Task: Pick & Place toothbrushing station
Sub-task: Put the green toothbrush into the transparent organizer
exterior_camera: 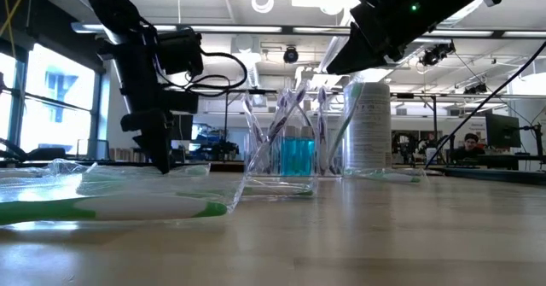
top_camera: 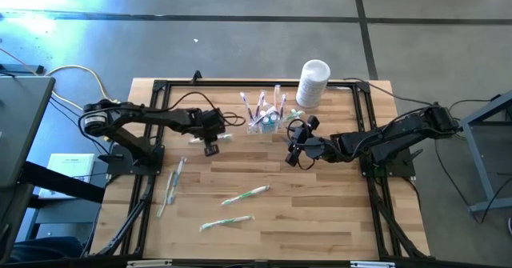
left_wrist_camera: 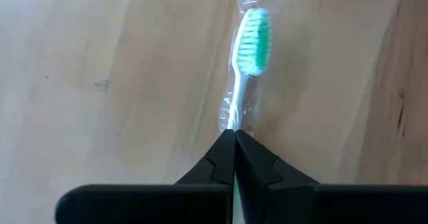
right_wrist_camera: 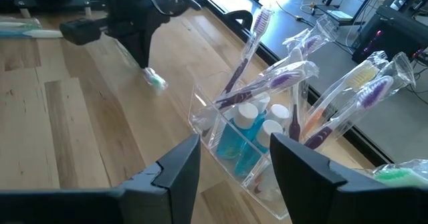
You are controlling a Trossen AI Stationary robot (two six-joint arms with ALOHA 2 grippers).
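Note:
The toothbrushing station point(top_camera: 264, 121), a clear holder with upright compartments, stands at the table's far middle. It holds several wrapped toothbrushes and small blue bottles point(right_wrist_camera: 235, 138). My left gripper point(top_camera: 210, 145) is just left of it, shut on a white toothbrush with green bristles point(left_wrist_camera: 253, 38) in a clear wrapper. My right gripper point(right_wrist_camera: 231, 167) hangs open just right of and nearer than the station, clear of it, fingers pointing at it. In the low view the station point(exterior_camera: 286, 154) stands between the two arms. My left gripper pinches the wrapped toothbrush by its handle point(left_wrist_camera: 232, 120) between the two fingers, wrapper and handle together. The fingers come from above, slanting down, and the brush runs on past the fingertips. Its bristle end point(right_wrist_camera: 155, 80) hangs low toward the table; whether it touches the wood I cannot tell.
A white cylindrical container point(top_camera: 313, 82) stands right of and behind the station. Four more wrapped toothbrushes lie on the near half of the table: two on the left point(top_camera: 171, 185), one in the middle point(top_camera: 245, 194), one nearer the front point(top_camera: 226, 222). A black frame point(top_camera: 160, 86) edges the table.

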